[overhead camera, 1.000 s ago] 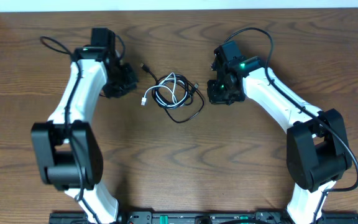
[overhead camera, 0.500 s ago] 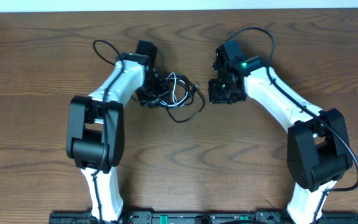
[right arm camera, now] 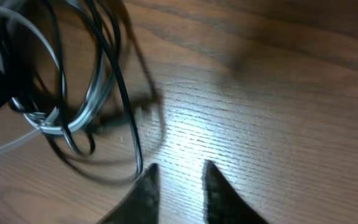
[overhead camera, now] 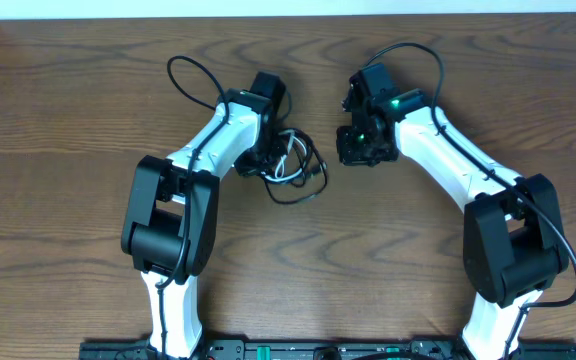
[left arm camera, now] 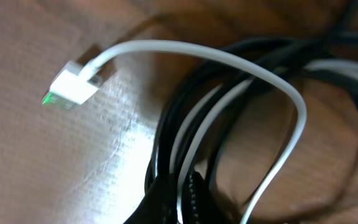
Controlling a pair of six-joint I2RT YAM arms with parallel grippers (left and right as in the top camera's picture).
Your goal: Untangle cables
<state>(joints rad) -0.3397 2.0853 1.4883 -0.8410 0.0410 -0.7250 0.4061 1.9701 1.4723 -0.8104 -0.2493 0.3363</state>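
Observation:
The black and white cables lie in one tangled coil [overhead camera: 298,172] at the table's middle back. My left gripper [overhead camera: 266,160] is down on the coil's left side. In the left wrist view its fingers [left arm camera: 182,199] are closed around black strands [left arm camera: 185,106] and a white strand. The white cable [left arm camera: 229,59] arcs over the black loops, and its white plug [left arm camera: 73,88] lies free on the wood. My right gripper [overhead camera: 358,150] sits just right of the coil. It is open and empty [right arm camera: 179,177], with a black loop [right arm camera: 122,93] beside its left finger.
The wooden table [overhead camera: 388,270] stretches around the coil. The thicker black arm wires [overhead camera: 413,50] loop behind the left arm [overhead camera: 193,75] and the right arm. The table's back edge meets a white wall.
My left arm has swung right from the table's left side onto the coil and closed on it. The coil has shifted slightly right. The right arm has not moved.

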